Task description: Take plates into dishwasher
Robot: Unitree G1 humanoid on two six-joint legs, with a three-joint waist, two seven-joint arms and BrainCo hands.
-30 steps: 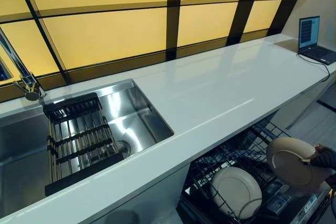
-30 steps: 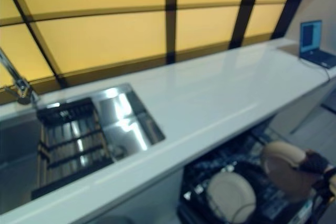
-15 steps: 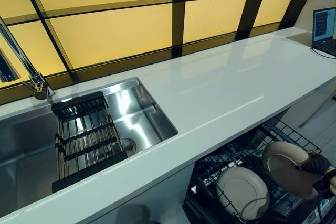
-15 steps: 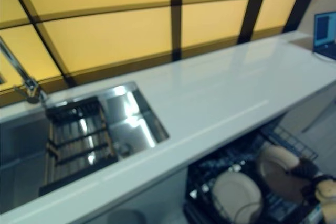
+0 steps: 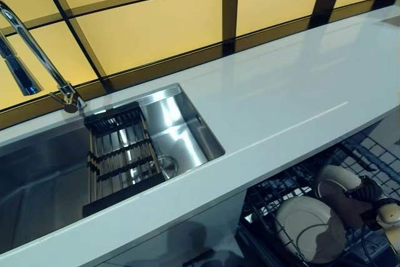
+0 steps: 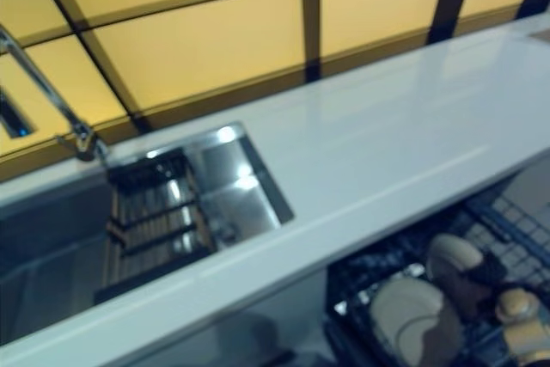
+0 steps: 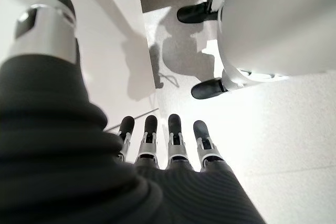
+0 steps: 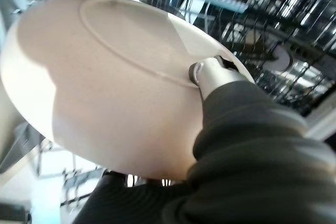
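Observation:
My right hand (image 5: 367, 193) is shut on the rim of a cream plate (image 5: 336, 182) and holds it upright, low inside the black wire dishwasher rack (image 5: 284, 189) under the counter. In the right wrist view the plate (image 8: 100, 72) fills the picture, with my thumb (image 8: 212, 74) pressed on its face and the rack wires (image 8: 278, 30) behind. A second cream plate (image 5: 310, 228) stands upright in the rack, just left of the held one. My left hand (image 7: 163, 145) shows only in its own wrist view, fingers straight and empty, hanging over the floor.
A white counter (image 5: 281, 101) runs above the rack. A steel sink (image 5: 37, 173) with a black slatted drying rack (image 5: 122, 154) and a tap (image 5: 37, 48) lies at the left. Amber panels (image 5: 162, 23) line the back wall.
The camera has panned left, so the laptop has left the view. My right hand has lowered the plate deeper into the rack, closer to the standing plate.

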